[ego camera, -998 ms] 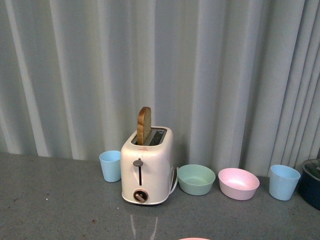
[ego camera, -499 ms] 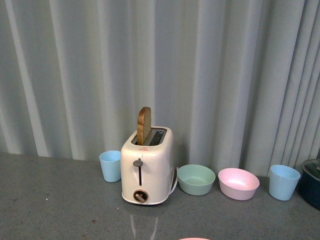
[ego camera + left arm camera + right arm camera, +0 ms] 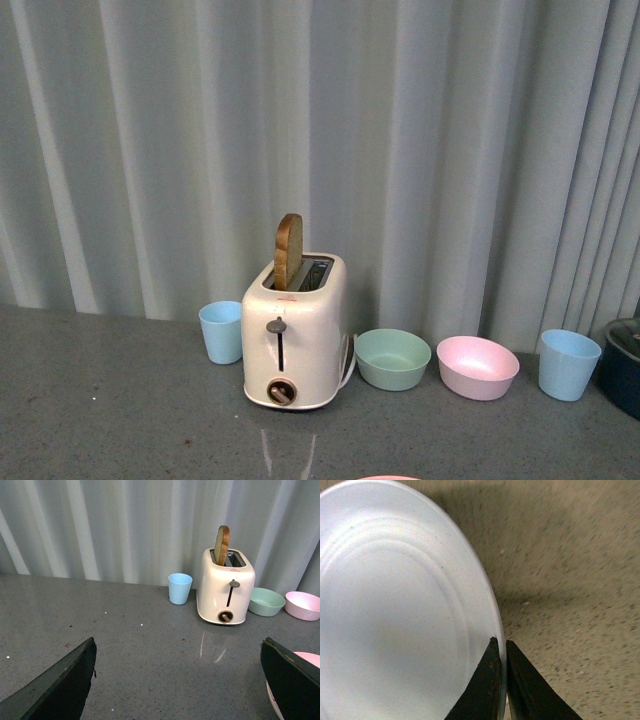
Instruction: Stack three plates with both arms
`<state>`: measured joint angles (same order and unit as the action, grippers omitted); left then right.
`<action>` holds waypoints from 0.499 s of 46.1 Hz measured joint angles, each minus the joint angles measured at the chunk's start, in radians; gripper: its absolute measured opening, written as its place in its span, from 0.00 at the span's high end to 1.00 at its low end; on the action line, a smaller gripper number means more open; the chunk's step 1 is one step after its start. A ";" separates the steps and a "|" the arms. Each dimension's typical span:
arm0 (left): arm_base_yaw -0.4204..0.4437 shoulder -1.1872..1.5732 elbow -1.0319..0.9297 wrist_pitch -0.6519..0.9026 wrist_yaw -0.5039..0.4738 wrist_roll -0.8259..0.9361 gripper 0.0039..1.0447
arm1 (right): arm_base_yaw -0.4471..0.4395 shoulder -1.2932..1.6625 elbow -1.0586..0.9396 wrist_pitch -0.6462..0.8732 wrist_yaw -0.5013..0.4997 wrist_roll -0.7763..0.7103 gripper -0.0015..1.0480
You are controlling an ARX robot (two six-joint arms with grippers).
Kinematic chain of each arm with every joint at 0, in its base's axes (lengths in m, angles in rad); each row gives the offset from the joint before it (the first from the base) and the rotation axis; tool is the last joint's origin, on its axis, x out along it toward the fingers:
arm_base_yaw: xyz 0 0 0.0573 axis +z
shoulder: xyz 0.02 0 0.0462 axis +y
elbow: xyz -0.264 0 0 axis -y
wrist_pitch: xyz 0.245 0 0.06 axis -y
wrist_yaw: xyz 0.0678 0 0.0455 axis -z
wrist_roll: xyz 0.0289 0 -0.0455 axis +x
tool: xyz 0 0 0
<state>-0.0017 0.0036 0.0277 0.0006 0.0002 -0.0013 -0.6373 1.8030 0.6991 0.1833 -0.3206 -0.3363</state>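
The right gripper is clamped on the rim of the light blue plate, its two dark, pointed fingers nearly meeting, one on either face of the thin edge. The plate is matte and smooth, with faint concentric rings, over a speckled grey counter. The left gripper is spread wide and holds nothing, above the same counter, and the pink plate lies just beside one finger, nearer than the glossy cream toaster.
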 joint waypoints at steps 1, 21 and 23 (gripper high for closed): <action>0.000 0.000 0.000 0.000 0.000 0.000 0.06 | 0.000 -0.019 0.000 -0.003 -0.002 0.003 0.97; 0.000 0.000 0.000 0.000 0.000 0.000 0.06 | 0.281 -0.320 -0.017 0.068 0.000 0.202 0.97; 0.000 0.000 0.000 0.000 0.000 0.000 0.06 | 0.330 -0.314 -0.024 0.083 0.010 0.219 0.97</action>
<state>-0.0017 0.0036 0.0277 0.0006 0.0002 -0.0013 -0.3073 1.4891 0.6750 0.2661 -0.3107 -0.1169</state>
